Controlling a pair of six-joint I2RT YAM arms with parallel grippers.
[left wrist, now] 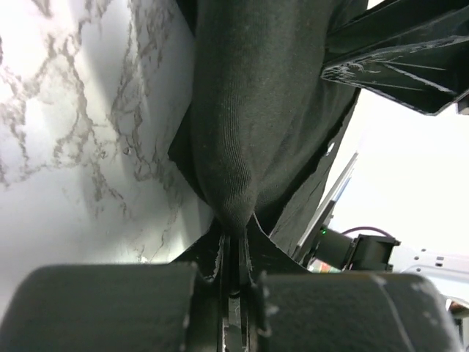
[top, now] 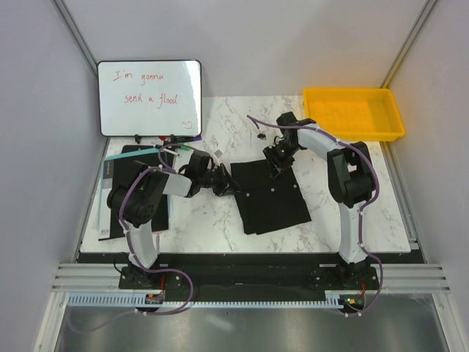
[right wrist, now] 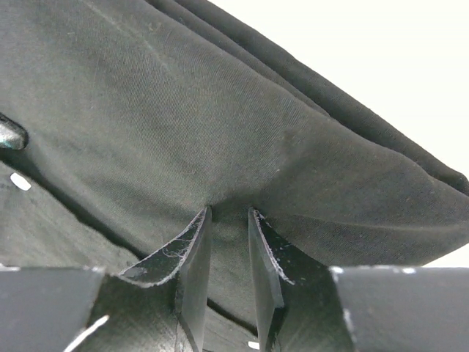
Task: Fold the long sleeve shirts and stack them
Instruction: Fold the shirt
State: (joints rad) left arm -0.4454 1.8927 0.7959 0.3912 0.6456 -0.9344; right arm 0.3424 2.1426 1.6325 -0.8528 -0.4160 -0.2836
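Note:
A black long sleeve shirt [top: 271,196] lies partly folded in the middle of the marble table, small pale buttons showing. My left gripper [top: 220,180] is at its left edge; in the left wrist view the gripper [left wrist: 234,229] is shut on a bunched fold of the black cloth [left wrist: 256,110], lifted a little off the marble. My right gripper [top: 277,166] is at the shirt's far edge; in the right wrist view the gripper [right wrist: 230,214] is over the cloth [right wrist: 183,110], holding nothing, fingers narrowly apart. No other shirt shows.
A flat black board with a pale edge [top: 117,192] lies at the left, under the left arm. A whiteboard [top: 149,97] stands at the back left with markers at its foot. A yellow tray [top: 353,114] sits at the back right.

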